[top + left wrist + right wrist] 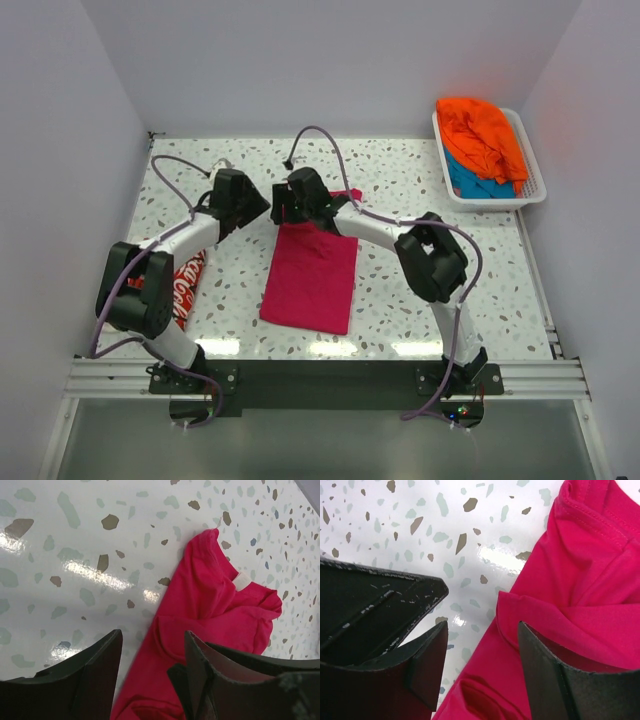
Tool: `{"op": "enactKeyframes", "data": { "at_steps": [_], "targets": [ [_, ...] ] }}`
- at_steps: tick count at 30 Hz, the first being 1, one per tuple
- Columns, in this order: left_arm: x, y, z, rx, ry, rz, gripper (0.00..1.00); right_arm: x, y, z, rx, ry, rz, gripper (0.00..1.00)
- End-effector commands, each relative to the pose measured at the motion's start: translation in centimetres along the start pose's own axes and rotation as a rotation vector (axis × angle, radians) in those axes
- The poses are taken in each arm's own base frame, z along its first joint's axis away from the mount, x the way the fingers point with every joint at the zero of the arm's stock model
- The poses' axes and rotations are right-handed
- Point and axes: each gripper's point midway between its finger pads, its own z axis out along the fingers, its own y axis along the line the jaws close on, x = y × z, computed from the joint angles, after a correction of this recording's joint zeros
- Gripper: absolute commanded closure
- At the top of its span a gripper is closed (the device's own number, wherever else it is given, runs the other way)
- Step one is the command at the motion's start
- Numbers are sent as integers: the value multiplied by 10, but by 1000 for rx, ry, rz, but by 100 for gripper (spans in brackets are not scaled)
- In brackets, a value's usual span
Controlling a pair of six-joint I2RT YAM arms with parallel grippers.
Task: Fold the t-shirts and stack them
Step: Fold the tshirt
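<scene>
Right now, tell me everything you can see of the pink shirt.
The pink shirt is soft magenta knit, folded into a long rectangle lying flat on the table. Its far end is rumpled, showing a stitched collar and a white label. The left gripper and right gripper, both open, hover at that end; contact is unclear.

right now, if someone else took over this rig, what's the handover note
Left claw: open, low at the far end of the magenta shirt, gripping nothing.
Right claw: open at the same end, gripping nothing.
Magenta shirt: long folded strip, mid-table.
Red lettered shirt: at the left, partly under the left arm.
Orange shirt on teal shirt: crumpled in the white basket.
Done: magenta partly folded.
Left: finish it, fold the basket shirts, stack all.
</scene>
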Motion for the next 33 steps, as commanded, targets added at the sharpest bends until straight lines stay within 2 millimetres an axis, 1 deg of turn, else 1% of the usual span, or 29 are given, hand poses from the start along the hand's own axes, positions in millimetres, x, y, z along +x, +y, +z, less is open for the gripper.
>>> {"op": "enactKeyframes", "data": {
  "at_steps": [1, 2, 4, 5, 6, 7, 8, 9, 10, 11, 12, 13, 14, 15, 16, 17, 18, 19, 20, 21, 22, 23, 25, 27, 28, 30, 31, 32, 33],
  "targets": [
    [-5, -15, -12, 88, -4, 30, 45, -59, 10, -40, -1, -101, 22, 39],
    [-3, -17, -12, 104, 3, 47, 48, -64, 6, -48, 12, -107, 52, 39],
    [9, -27, -12, 139, 38, 84, 51, -59, -14, -53, 60, -82, 86, 41],
    [10, -34, -12, 154, 39, 121, 54, -61, -29, -54, 88, -80, 119, 41],
    [20, -42, -10, 168, 58, 158, 55, -54, -41, -57, 109, -67, 134, 42],
    [16, -57, -10, 188, 44, 201, 56, -55, -57, -59, 135, -68, 155, 44],
    [20, -62, -9, 183, 58, 229, 58, -52, -66, -59, 148, -62, 175, 46],
    [34, -68, -3, 184, 89, 266, 58, -42, -76, -59, 164, -40, 185, 48],
    [28, -86, -3, 210, 76, 289, 60, -39, -86, -59, 182, -31, 194, 51],
    [33, -92, 0, 216, 88, 333, 63, -38, -99, -59, 204, -26, 209, 54],
    [49, -97, 9, 214, 122, 372, 65, -30, -108, -58, 222, -8, 214, 56],
    [46, -114, 10, 234, 117, 414, 67, -29, -120, -58, 240, -4, 226, 60],
    [51, -119, 14, 236, 134, 433, 71, -27, -126, -58, 250, 2, 229, 62],
    [67, -119, 25, 228, 174, 457, 73, -24, -132, -56, 262, 12, 232, 64],
    [69, -129, 26, 253, 187, 468, 76, -21, -140, -54, 272, 26, 238, 65],
    [73, -130, 30, 260, 201, 472, 80, -18, -146, -51, 281, 36, 236, 66],
    [84, -130, 35, 268, 226, 482, 81, -20, -148, -49, 284, 42, 236, 67],
    [91, -132, 36, 291, 244, 491, 83, -13, -156, -43, 296, 63, 240, 67],
    [94, -131, 39, 296, 252, 494, 85, -12, -158, -40, 298, 70, 240, 68],
    [102, -128, 42, 297, 275, 501, 87, -14, -160, -38, 298, 71, 242, 69],
    [109, -128, 43, 318, 300, 504, 87, -8, -167, -31, 310, 89, 247, 69],
    [116, -125, 45, 327, 320, 507, 88, -13, -167, -28, 304, 84, 248, 69],
    [129, -122, 43, 362, 370, 510, 90, -7, -177, -22, 322, 107, 254, 70],
    [136, -116, 42, 361, 391, 506, 92, -10, -182, -19, 330, 105, 260, 70],
    [143, -110, 40, 363, 406, 496, 92, -12, -185, -18, 333, 102, 263, 70],
    [144, -108, 34, 375, 404, 482, 92, -14, -192, -15, 345, 100, 265, 70],
    [150, -102, 32, 372, 421, 468, 92, -14, -196, -14, 352, 107, 267, 70],
    [150, -102, 28, 379, 420, 460, 93, -19, -197, -13, 351, 97, 268, 70],
    [154, -95, 26, 372, 430, 452, 93, -16, -200, -11, 357, 105, 268, 70]
  ]
}}
